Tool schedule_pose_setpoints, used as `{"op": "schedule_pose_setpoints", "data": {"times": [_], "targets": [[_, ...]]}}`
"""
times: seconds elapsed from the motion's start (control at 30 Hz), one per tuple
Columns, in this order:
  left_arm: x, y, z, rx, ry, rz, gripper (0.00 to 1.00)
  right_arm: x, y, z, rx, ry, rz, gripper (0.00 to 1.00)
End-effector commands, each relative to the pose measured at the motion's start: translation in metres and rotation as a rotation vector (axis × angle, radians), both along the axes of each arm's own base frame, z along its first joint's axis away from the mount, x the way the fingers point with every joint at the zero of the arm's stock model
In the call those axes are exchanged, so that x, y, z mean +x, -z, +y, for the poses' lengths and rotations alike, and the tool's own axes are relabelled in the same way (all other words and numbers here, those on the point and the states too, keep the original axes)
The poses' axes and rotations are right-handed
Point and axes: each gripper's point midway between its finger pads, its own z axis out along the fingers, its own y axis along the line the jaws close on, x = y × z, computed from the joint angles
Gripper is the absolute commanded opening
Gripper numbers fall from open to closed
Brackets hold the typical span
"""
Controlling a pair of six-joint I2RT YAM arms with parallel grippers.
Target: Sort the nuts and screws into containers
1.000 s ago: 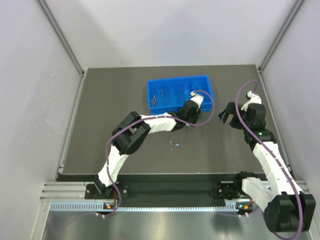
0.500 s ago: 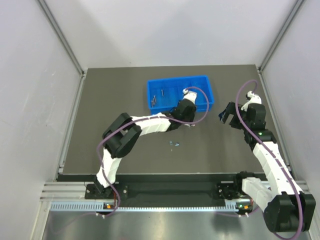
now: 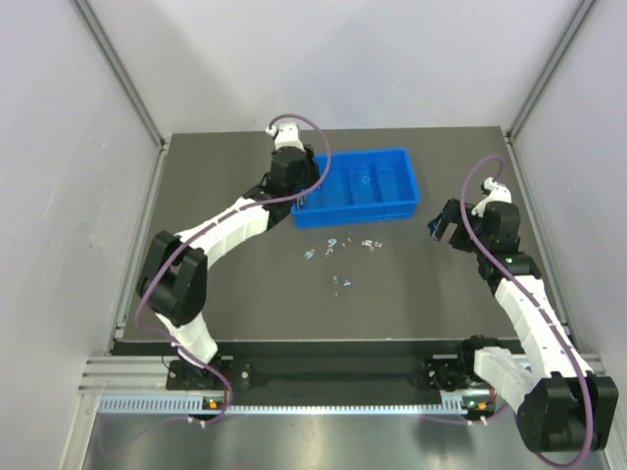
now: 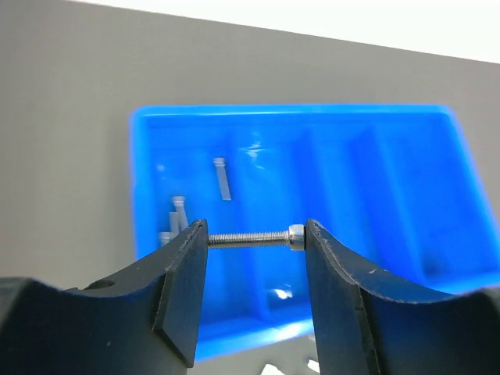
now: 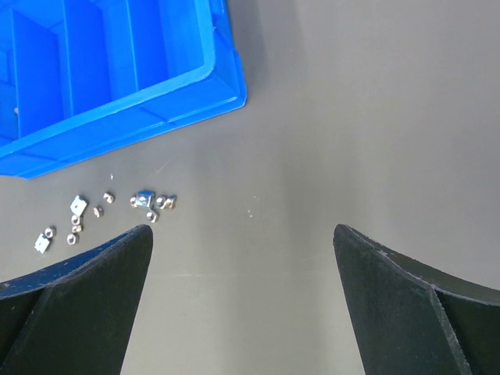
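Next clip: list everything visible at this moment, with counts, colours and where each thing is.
Shallow bright blue plastic tray with dividers: one, blue, far middle of the table.
Thin silvery screws: a few, silver, lying in the tray's left-end compartment.
Silvery threaded screw: one, silver, pinched end to end above the tray.
Small silvery nuts: about a dozen, silver, loose on the table just in front of the tray, a couple nearer the arms.
Dark grey table: one.
Purple cables: one along each arm.
Left hand: black fingers, shut on the threaded screw.
Right hand: black fingers, open, over table right of the tray.
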Motion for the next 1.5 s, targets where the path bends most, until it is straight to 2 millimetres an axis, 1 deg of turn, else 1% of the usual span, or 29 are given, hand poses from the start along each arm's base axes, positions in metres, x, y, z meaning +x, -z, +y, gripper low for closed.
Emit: {"op": "schedule_pose_setpoints", "data": {"times": [0.0, 0.1, 0.13, 0.23, 0.33, 0.37, 0.4, 0.5, 0.53, 0.6, 0.63, 0.7, 0.73, 0.8, 0.83, 0.9, 0.93, 0.97, 1.03, 1.07, 1.1, 1.17, 1.2, 1.23, 1.3, 1.33, 1.4, 1.43, 1.47], "targets": [[0.006, 0.011, -0.003, 0.009, 0.018, -0.003, 0.37, 0.006, -0.008, 0.003, 0.006, -0.010, -0.036, 1.00], [0.016, 0.027, -0.001, 0.062, -0.007, 0.023, 0.37, 0.007, -0.007, 0.003, 0.005, -0.007, -0.033, 1.00], [0.019, 0.037, 0.000, 0.082, -0.016, 0.045, 0.37, 0.007, -0.008, 0.003, 0.005, -0.008, -0.034, 1.00], [0.023, 0.051, 0.003, 0.100, -0.029, 0.064, 0.37, 0.008, -0.008, 0.003, 0.003, -0.006, -0.033, 1.00], [0.025, 0.055, 0.008, 0.116, -0.050, 0.070, 0.38, 0.008, -0.009, 0.003, 0.001, -0.007, -0.030, 1.00], [0.025, 0.055, 0.008, 0.121, -0.049, 0.069, 0.40, 0.009, -0.009, 0.003, 0.001, -0.007, -0.032, 1.00], [0.024, 0.054, 0.008, 0.123, -0.047, 0.067, 0.44, 0.009, -0.010, 0.002, 0.001, -0.008, -0.032, 1.00], [0.022, 0.046, 0.005, 0.116, -0.024, 0.058, 0.52, 0.008, -0.010, 0.003, 0.003, -0.010, -0.033, 1.00], [0.020, 0.039, 0.004, 0.109, -0.013, 0.048, 0.59, 0.007, -0.010, 0.003, 0.001, -0.010, -0.032, 1.00], [0.017, 0.032, 0.001, 0.098, 0.015, 0.038, 0.63, 0.007, -0.011, 0.003, 0.002, -0.010, -0.037, 1.00], [0.013, 0.023, -0.002, 0.081, 0.040, 0.026, 0.64, 0.006, -0.011, 0.003, 0.003, -0.008, -0.036, 1.00], [0.009, 0.012, -0.006, 0.074, 0.075, 0.009, 0.67, 0.006, -0.013, 0.003, 0.004, -0.011, -0.044, 1.00], [0.003, 0.001, -0.008, 0.062, 0.099, -0.005, 0.71, 0.005, -0.012, 0.004, 0.005, -0.012, -0.041, 1.00], [-0.003, -0.008, -0.009, 0.054, 0.121, -0.019, 0.77, 0.005, -0.014, 0.004, 0.007, -0.013, -0.045, 1.00], [-0.010, -0.017, -0.007, 0.048, 0.125, -0.028, 0.77, 0.005, -0.014, 0.004, 0.008, -0.016, -0.047, 1.00], [-0.019, -0.023, -0.007, 0.046, 0.138, -0.032, 0.77, 0.003, -0.015, 0.004, 0.008, -0.016, -0.047, 1.00], [-0.026, -0.031, -0.004, 0.037, 0.139, -0.040, 0.76, 0.003, -0.014, 0.004, 0.008, -0.014, -0.047, 1.00], [-0.034, -0.027, -0.005, 0.034, 0.154, -0.013, 0.76, 0.002, -0.014, 0.003, 0.006, -0.013, -0.050, 1.00], [-0.050, -0.035, -0.008, 0.024, 0.182, -0.011, 0.75, 0.002, -0.015, 0.003, 0.006, -0.013, -0.058, 1.00], [-0.061, -0.025, -0.006, 0.046, 0.195, 0.031, 0.75, 0.002, -0.015, 0.004, 0.008, -0.018, -0.058, 1.00], [-0.071, -0.022, -0.010, 0.058, 0.211, 0.044, 0.75, 0.002, -0.015, 0.004, 0.007, -0.018, -0.056, 1.00], [-0.090, -0.014, -0.008, 0.082, 0.228, 0.065, 0.75, 0.002, -0.016, 0.004, 0.005, -0.018, -0.058, 1.00], [-0.100, -0.007, -0.010, 0.095, 0.243, 0.083, 0.75, 0.001, -0.014, 0.004, 0.004, -0.020, -0.054, 1.00], [-0.111, 0.001, -0.006, 0.099, 0.253, 0.096, 0.75, 0.001, -0.014, 0.005, 0.007, -0.020, -0.053, 1.00], [-0.125, 0.010, -0.006, 0.095, 0.264, 0.116, 0.76, 0.002, -0.014, 0.005, 0.007, -0.020, -0.055, 1.00], [-0.133, 0.018, -0.001, 0.085, 0.257, 0.138, 0.77, 0.002, -0.014, 0.004, 0.007, -0.020, -0.056, 1.00], [-0.139, 0.027, 0.003, 0.082, 0.251, 0.162, 0.77, 0.002, -0.014, 0.005, 0.009, -0.020, -0.056, 1.00], [-0.145, 0.038, 0.006, 0.084, 0.251, 0.187, 0.78, 0.003, -0.014, 0.005, 0.009, -0.020, -0.055, 1.00], [-0.147, 0.044, 0.008, 0.090, 0.248, 0.198, 0.79, 0.002, -0.014, 0.005, 0.008, -0.021, -0.052, 1.00]]}}
